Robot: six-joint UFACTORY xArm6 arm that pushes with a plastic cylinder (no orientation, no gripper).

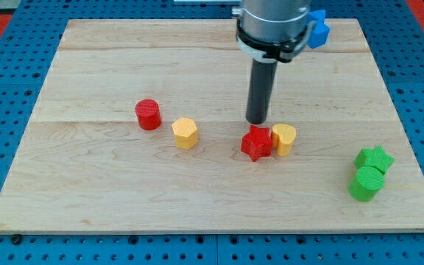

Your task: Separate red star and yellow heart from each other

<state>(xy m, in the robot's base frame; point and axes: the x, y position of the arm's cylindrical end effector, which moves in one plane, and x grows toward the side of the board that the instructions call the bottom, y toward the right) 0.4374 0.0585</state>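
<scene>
The red star (pixel 256 143) lies right of the board's middle, touching the yellow heart (pixel 283 138) on its right side. My tip (pixel 257 121) stands just above the red star toward the view's top, very close to it or touching its upper edge, and up-left of the yellow heart.
A red cylinder (pixel 148 115) and a yellow hexagon (pixel 185 133) lie left of the middle. A green star (pixel 374 158) and a green cylinder (pixel 365 184) sit together at the right edge. A blue block (pixel 318 28) shows at the top beside the arm. The wooden board (pixel 87 73) lies on a blue pegboard.
</scene>
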